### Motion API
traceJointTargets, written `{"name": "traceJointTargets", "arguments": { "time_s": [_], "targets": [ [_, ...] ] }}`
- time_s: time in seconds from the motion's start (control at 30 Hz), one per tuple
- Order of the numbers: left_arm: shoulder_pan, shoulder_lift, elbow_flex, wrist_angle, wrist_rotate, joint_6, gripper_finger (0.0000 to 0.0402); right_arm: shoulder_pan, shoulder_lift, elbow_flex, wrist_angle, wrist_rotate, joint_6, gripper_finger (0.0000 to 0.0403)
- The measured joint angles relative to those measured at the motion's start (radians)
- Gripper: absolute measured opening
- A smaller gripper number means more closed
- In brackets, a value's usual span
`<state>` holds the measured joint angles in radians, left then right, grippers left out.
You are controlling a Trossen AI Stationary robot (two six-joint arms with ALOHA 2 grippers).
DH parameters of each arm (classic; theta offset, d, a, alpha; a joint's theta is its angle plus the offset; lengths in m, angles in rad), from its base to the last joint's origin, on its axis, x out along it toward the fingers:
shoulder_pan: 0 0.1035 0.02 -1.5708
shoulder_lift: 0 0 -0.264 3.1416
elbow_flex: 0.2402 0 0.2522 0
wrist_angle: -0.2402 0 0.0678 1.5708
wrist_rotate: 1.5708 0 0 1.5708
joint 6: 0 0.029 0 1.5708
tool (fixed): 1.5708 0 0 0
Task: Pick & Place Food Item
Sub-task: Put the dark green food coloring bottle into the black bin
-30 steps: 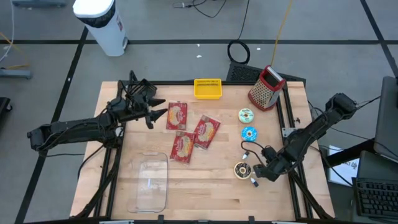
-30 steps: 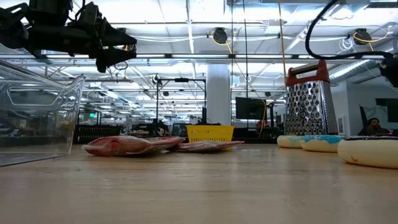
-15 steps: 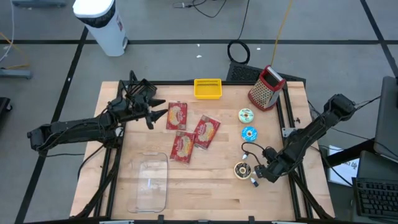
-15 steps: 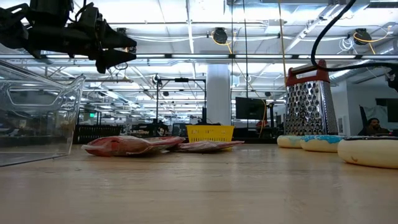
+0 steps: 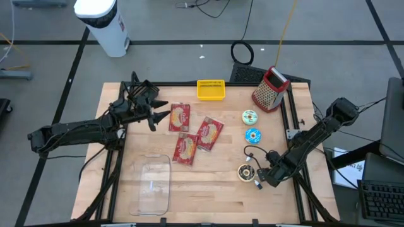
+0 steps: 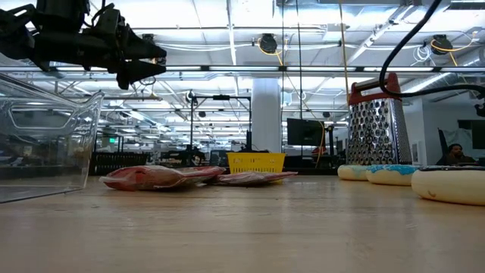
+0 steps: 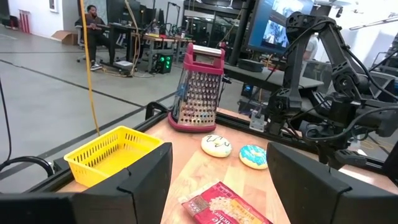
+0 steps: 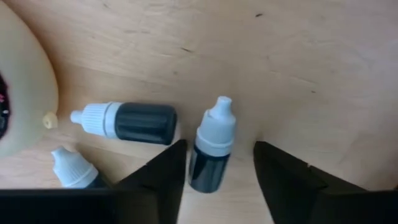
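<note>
Three red food packets [image 5: 180, 117] [image 5: 210, 133] [image 5: 184, 150] lie flat mid-table. Right of them lie three donuts: a white one [image 5: 250, 116], a blue one [image 5: 252, 135] and a dark-topped one [image 5: 245, 171]. My right gripper [image 5: 260, 181] points down beside the dark-topped donut [image 8: 18, 93]. It is open, with its fingers on either side of a small black dropper bottle with a white cap [image 8: 211, 149] that lies on the wood. My left gripper [image 5: 161, 113] hangs open above the far left of the table, its fingers [image 7: 143, 180] wide apart.
Two more dropper bottles [image 8: 130, 122] [image 8: 74, 168] lie next to the donut. A clear plastic container [image 5: 151, 186] sits near the front left. A yellow basket [image 5: 211, 89] and a red-topped grater [image 5: 270, 88] stand at the far edge. Bare wood lies at the near centre.
My right gripper has come down a little toward the table at the small bottles beside the dark-topped donut. The packets, the donuts and my left arm have kept still.
</note>
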<state>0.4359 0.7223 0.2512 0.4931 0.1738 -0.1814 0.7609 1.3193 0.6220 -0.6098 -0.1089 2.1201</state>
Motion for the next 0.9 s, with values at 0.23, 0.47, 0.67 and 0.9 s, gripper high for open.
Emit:
{"name": "traceJointTargets", "arguments": {
  "time_s": [0.23, 0.47, 0.67, 0.9],
  "targets": [
    [0.0, 0.0, 0.0, 0.0, 0.0, 0.0, 0.0262, 0.0, -0.001, -0.001, 0.03, 0.006, -0.014, 0.0102],
    [0.0, 0.0, 0.0, -0.003, 0.0, 0.0, 0.0262, 0.0, -0.042, -0.003, 0.088, 0.004, -0.047, 0.0071],
    [0.0, 0.0, 0.0, -0.004, 0.0, 0.0, 0.0262, 0.0, -0.108, -0.003, 0.15, 0.007, -0.115, 0.0078],
    [0.0, 0.0, 0.0, -0.004, 0.0, -0.001, 0.0262, -0.026, -0.145, -0.003, 0.31, 0.116, -0.299, 0.0074]
  ]
}}
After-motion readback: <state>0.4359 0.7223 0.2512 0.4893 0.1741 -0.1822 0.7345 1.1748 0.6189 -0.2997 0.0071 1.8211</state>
